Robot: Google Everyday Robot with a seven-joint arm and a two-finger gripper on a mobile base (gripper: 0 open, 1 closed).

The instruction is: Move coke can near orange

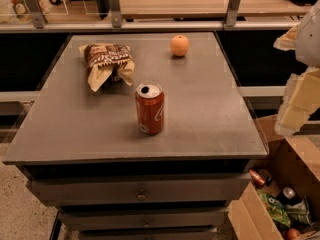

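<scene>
The coke can point(149, 108) stands upright on the table point(70, 134). My gripper point(296, 104) hangs well to the can's right, beyond the table edge; it is spread wide open. The orange point(179, 45) sits behind the can, slightly right.

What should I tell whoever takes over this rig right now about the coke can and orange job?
Gripper: at the right edge of the view, beyond the table's right side, clear of both items.
Coke can: upright, front-centre on the grey table, not gripped.
Orange: near the table's back edge, right of centre, well apart from the can.
Snack bag: back left, out of the direct path.
Done: nothing yet.
Left: reach in, grasp the can, set it down beside the orange.
</scene>
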